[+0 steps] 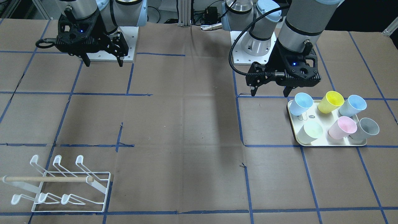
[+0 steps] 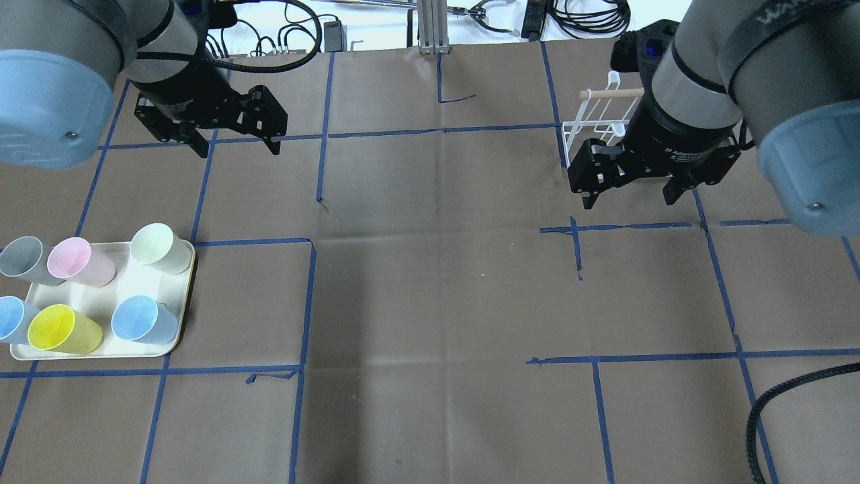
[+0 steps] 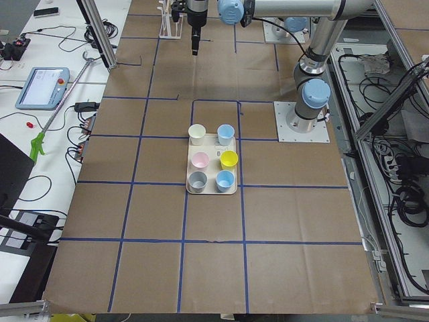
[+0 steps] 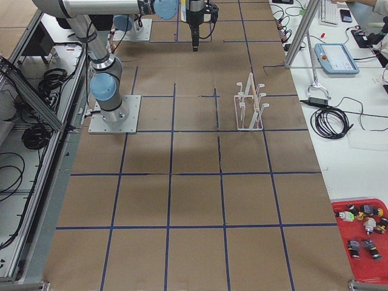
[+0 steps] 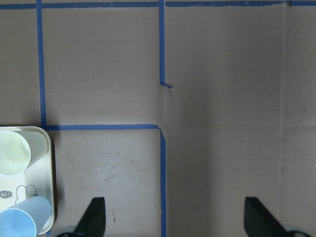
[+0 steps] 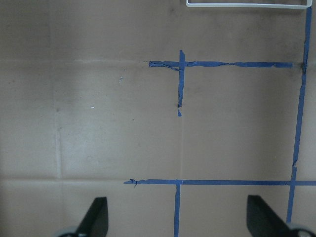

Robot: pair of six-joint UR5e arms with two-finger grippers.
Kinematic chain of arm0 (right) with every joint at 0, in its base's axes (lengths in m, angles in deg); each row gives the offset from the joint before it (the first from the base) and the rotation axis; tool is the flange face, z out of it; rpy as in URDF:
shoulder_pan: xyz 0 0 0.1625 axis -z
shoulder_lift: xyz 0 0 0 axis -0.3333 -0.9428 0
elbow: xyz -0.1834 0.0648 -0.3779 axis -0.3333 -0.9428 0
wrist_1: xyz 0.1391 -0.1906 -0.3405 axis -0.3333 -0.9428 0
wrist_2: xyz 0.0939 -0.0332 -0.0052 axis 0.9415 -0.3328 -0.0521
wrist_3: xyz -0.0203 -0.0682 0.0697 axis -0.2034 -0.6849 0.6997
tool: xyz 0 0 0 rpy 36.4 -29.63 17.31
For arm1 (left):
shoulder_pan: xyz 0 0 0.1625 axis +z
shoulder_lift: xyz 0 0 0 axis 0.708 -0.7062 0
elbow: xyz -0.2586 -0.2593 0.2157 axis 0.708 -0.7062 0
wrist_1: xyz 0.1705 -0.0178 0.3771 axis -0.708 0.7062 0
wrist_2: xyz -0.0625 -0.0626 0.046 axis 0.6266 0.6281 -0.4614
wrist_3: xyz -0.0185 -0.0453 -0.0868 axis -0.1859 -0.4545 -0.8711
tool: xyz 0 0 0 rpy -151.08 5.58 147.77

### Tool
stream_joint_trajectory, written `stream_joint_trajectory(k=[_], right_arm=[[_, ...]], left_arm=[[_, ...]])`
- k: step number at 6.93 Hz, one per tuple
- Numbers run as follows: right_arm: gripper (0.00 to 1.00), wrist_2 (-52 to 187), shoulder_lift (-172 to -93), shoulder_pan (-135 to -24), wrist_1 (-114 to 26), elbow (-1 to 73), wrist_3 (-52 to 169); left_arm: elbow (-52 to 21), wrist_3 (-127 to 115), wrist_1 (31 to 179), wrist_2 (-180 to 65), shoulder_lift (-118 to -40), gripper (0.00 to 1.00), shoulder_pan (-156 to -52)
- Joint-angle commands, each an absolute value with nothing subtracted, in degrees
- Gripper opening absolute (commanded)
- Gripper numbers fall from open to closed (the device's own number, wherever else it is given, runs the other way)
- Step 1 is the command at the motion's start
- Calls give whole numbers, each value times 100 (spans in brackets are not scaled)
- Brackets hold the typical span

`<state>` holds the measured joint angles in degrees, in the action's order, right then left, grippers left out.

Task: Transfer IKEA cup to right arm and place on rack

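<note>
**A:** Any writing to read?

**B:** The tray (image 5: 48, 163) has a small "hi-" bubble (image 5: 6, 194) printed on it, beside a rabbit outline (image 5: 27, 191). The right arm (image 2: 692, 87) has lettering (image 2: 685, 156) at its wrist that starts "WAR". The rest is too small to read.

**A:** Where are the cups?

**B:** All six cups (image 1: 342, 127) stand mouths up on the tray in two rows, and nothing grips them.

**A:** And the jaws?

**B:** The left jaws hang above the table (image 1: 186, 124), spread wide and empty. They are beside the tray and touch no cup. In the left wrist view the green cup (image 5: 12, 153) and a blue cup (image 5: 22, 222) sit at the left edge, outside the fingers (image 5: 94, 217). The right jaws are also wide apart and empty, well apart from the cups over the table's other half, near the rack (image 1: 71, 186) with its dowel (image 1: 46, 179).
</note>
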<state>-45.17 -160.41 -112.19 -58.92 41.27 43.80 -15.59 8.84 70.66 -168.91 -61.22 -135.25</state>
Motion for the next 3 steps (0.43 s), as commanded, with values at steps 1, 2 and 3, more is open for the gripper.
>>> stream_joint_trajectory(k=[1,2,3], right_arm=[[100,-4508,-16040,-11219,-5892,4117,4388],[100,-4508,-16040,-11219,-5892,4117,4396],[100,-4508,-16040,-11219,-5892,4100,4397]], left_arm=[[-1559,884,7066,-16882,-6126,100,-13525],[-1559,884,7057,-16882,-6126,100,-13525],[-1551,893,7057,-16882,-6126,100,-13516]])
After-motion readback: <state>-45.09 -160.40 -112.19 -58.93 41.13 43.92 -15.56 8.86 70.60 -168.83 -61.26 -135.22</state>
